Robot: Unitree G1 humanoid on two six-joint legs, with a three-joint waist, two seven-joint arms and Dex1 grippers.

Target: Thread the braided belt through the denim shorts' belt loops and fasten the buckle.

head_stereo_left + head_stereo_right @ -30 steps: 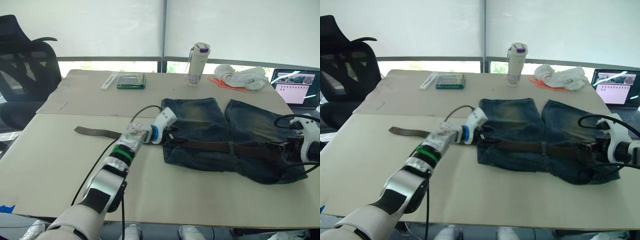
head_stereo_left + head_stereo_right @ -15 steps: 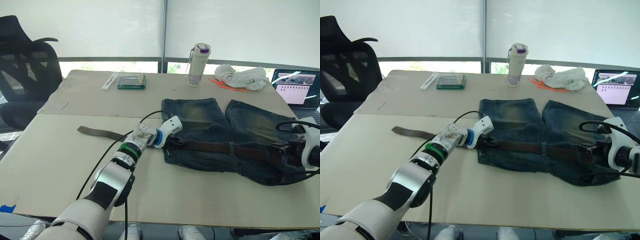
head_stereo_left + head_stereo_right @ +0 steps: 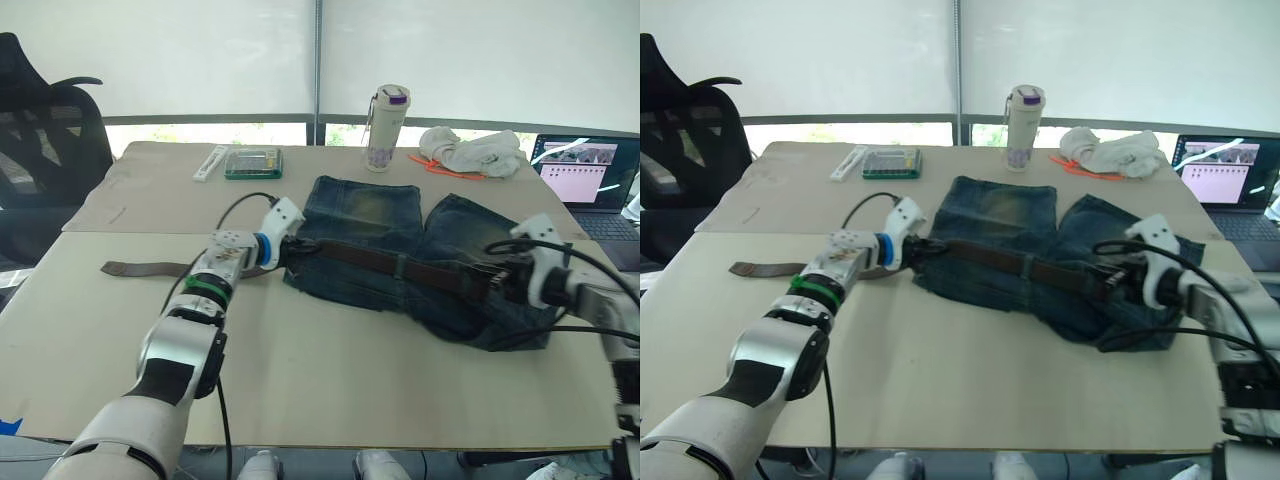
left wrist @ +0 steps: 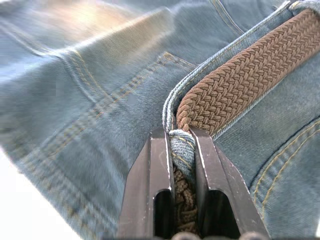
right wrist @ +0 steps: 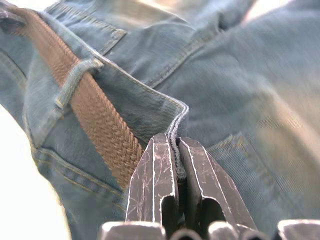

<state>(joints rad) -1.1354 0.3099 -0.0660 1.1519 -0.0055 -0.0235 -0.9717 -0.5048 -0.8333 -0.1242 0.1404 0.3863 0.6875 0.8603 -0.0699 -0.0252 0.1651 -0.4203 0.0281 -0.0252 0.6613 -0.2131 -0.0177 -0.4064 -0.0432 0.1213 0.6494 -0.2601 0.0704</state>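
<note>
Denim shorts [image 3: 400, 262] lie flat mid-table [image 3: 330, 370], waistband facing the robot, legs pointing to 12 o'clock. Braided belt [image 3: 400, 268] runs along the waistband through the belt loops [image 5: 75, 80]; its free tail trails across the bare table toward 9 o'clock of the shorts and ends well clear of the denim. Buckle isn't discernible.

Left gripper [image 4: 181, 137] sits at the 9 o'clock end of the waistband, clenched on a belt loop with the belt passing under it; in the left wrist view the fingers [image 4: 152, 170] pinch the denim strip from both sides, brown braid between them below.

Right gripper [image 5: 175, 145] is at the 3 o'clock end of the waistband, clamped on the folded denim edge of the shorts; the belt lies just beside its fingers, under a loop, not in the grip.

Beyond the shorts at 12 o'clock: bottle [image 3: 385, 128], white cloth bundle [image 3: 470, 153], green box [image 3: 252, 163]. Laptop [image 3: 585, 178] at 2 o'clock, black chair [image 3: 45, 130] at 10 o'clock.
</note>
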